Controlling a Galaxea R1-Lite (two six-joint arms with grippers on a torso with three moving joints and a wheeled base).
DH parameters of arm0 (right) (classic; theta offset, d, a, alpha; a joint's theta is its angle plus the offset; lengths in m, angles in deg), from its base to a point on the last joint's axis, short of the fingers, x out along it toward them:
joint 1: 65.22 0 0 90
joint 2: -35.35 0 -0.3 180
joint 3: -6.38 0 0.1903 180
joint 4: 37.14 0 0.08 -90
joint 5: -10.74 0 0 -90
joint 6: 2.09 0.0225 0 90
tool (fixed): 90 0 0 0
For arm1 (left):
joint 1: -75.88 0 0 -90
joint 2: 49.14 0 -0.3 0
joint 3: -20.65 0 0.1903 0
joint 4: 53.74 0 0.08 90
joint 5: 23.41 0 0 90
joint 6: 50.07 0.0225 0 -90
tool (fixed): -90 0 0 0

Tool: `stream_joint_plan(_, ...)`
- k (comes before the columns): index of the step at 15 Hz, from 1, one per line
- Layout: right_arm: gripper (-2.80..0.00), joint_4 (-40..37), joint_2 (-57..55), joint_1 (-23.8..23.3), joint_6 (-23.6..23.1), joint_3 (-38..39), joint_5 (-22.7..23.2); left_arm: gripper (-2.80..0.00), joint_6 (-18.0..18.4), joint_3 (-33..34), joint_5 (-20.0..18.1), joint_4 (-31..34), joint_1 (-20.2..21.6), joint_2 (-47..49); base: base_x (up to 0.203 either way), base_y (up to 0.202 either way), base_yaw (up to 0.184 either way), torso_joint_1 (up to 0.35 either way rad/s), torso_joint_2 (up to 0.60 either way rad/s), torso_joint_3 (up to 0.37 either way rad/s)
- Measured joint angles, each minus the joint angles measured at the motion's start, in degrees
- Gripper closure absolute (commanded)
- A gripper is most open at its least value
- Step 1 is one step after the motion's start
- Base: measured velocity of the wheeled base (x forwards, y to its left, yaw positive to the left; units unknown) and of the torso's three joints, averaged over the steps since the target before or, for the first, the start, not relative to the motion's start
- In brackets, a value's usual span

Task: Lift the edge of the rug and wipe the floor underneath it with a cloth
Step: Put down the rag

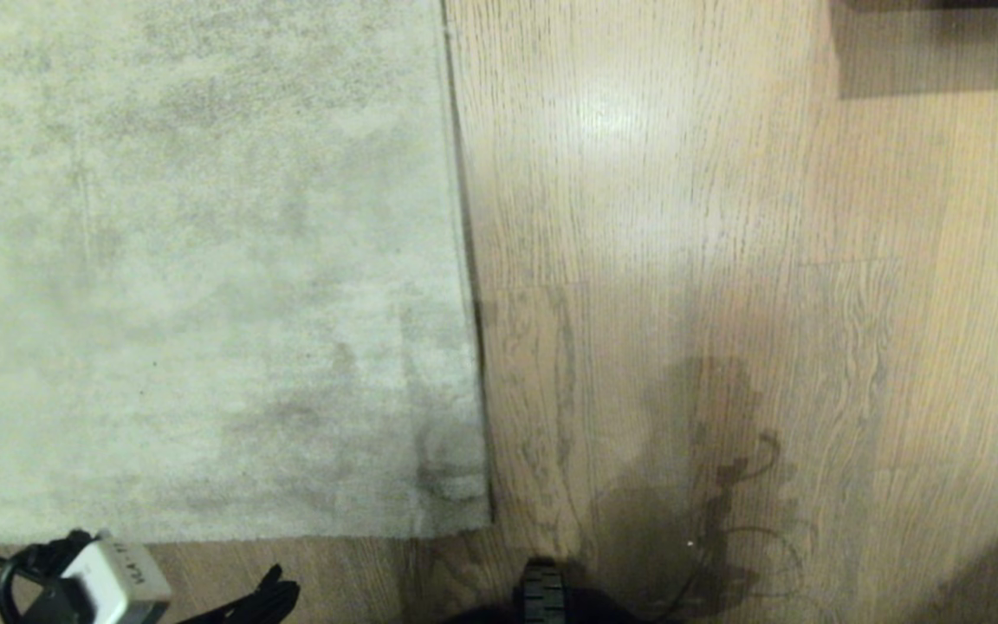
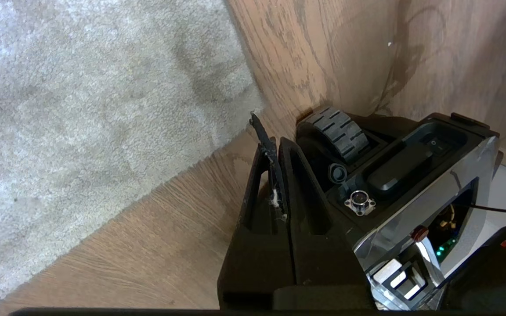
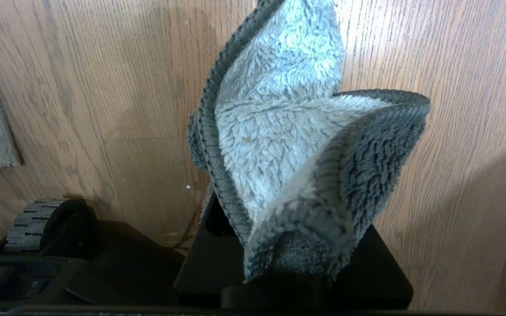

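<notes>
**Grey rug flat, cloth held aloft**

Pale grey pile of the rug edge point(image 1: 464, 286) lay flat on the floor point(image 1: 724, 217) in the head view, its corner near the left gripper point(image 1: 269, 594). From the left wrist, that gripper's fingers point(image 2: 272, 175) were pressed together, empty, just off the corner. From the right wrist, the right gripper point(image 3: 288, 263) pinched the cloth point(image 3: 288, 145) above bare planks.

Lower left of the head view: white block point(image 1: 118, 576) on the left arm bears small dark print, too blurred to read.
</notes>
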Motion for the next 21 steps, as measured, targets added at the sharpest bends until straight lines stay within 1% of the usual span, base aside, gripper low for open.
stream_joint_plan(2,0.0,0.0,0.0,0.0,0.0,0.0,0.0,0.0,0.5,0.0,-0.5,1.3,2.2,-0.1,0.0,0.0,0.0,0.0,0.0,0.0)
stream_joint_plan(4,0.0,0.0,0.0,0.0,-0.1,0.0,0.0,0.0,1.9,0.0,-2.8,1.5,6.6,-0.4,0.0,0.0,0.0,0.0,0.0,0.0)
stream_joint_plan(5,0.0,0.0,0.0,0.0,0.0,0.0,0.0,0.0,2.3,0.0,-4.5,1.5,8.9,-0.6,0.0,0.0,0.0,0.0,0.0,0.0)
stream_joint_plan(8,0.0,0.0,0.0,0.0,0.0,0.0,0.0,0.0,3.3,0.0,-11.3,1.6,17.0,-2.1,0.0,0.0,0.0,0.0,0.0,0.0)
stream_joint_plan(11,0.0,0.0,0.0,0.0,0.0,0.0,0.0,0.0,5.3,0.0,-15.2,2.3,24.7,-4.0,0.0,0.0,0.0,0.0,0.0,0.0)
stream_joint_plan(13,0.0,0.0,0.0,0.0,0.0,0.0,0.0,0.0,5.6,0.0,-18.5,2.8,28.7,-5.1,0.0,0.0,0.0,0.0,0.0,0.0)
stream_joint_plan(14,0.0,0.0,0.0,0.0,0.0,0.0,0.0,0.0,5.7,0.0,-19.5,3.4,30.0,-5.5,0.0,0.0,0.0,0.0,0.0,0.0)
stream_joint_plan(18,0.0,0.0,0.0,0.0,0.0,0.0,0.0,0.0,5.8,0.0,-20.2,7.7,34.2,-9.1,0.0,0.0,0.0,0.0,0.0,0.0)
stream_joint_plan(21,0.0,0.0,0.0,0.0,0.0,0.0,0.0,0.0,5.8,0.0,-20.3,8.6,37.7,-11.1,0.0,0.0,0.0,0.0,0.0,0.0)
